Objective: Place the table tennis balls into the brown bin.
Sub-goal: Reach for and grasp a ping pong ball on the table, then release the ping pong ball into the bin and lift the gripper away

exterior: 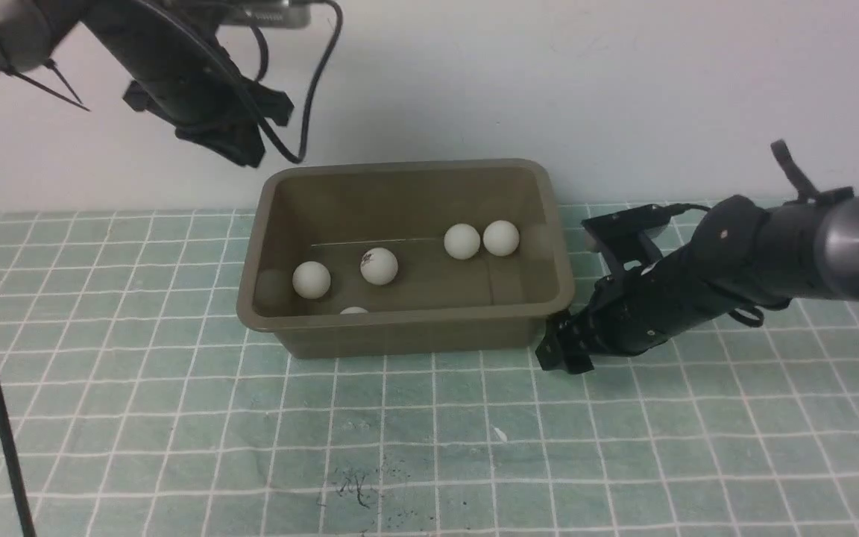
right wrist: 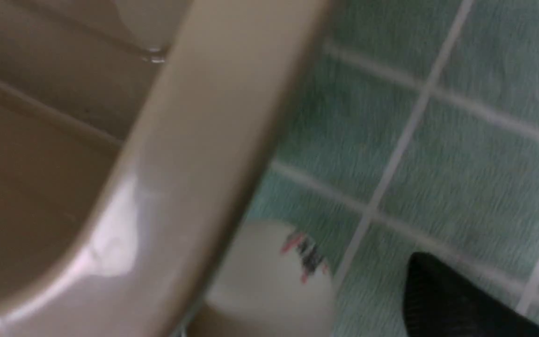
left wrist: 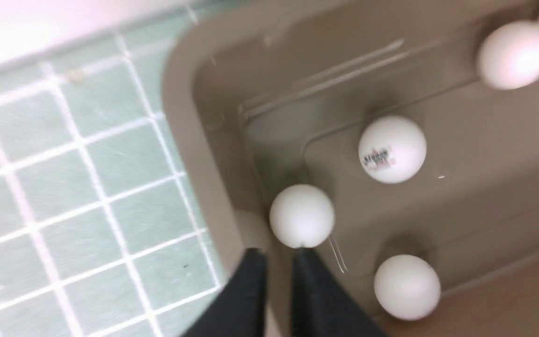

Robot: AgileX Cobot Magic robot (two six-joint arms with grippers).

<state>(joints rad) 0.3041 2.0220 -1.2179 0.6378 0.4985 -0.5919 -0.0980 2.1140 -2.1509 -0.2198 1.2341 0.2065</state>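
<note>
Brown bin (exterior: 400,337): five balls (exterior: 379,266) inside, at center, 2 (two), 7 and 9 o'clock. Right gripper (exterior: 565,358) at bin's 4, jaws apart around the sixth ball (right wrist: 274,285), outside under rim. Left gripper (exterior: 265,138) above bin's 11, jaws together. Ball print (right wrist: 308,255) unreadable.

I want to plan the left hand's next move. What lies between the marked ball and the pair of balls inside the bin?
Only bare floor of the bin lies between the marked ball and the pair, per the front view.
</note>
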